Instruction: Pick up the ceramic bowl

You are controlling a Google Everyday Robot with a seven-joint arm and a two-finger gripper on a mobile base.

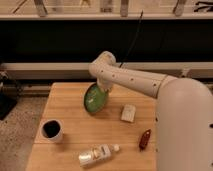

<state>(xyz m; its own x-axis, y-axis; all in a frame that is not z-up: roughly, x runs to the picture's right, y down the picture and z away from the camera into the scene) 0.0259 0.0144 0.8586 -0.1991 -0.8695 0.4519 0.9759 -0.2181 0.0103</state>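
The ceramic bowl (pixel 95 99) is glossy green with a lighter green inside. It is tilted steeply on its edge over the back middle of the wooden table (pixel 67 107), with its inside facing the camera. My gripper (pixel 104 90) is at the bowl's upper right rim and holds it there, at the end of the white arm that reaches in from the right. The fingers are mostly hidden behind the rim and the wrist.
A white cup (pixel 51 130) with a dark inside stands at the front left. A white bottle (pixel 97 155) lies on its side at the front. A small white packet (pixel 128 113) and a red-brown object (pixel 144 139) lie on the right. The table's back edge is near.
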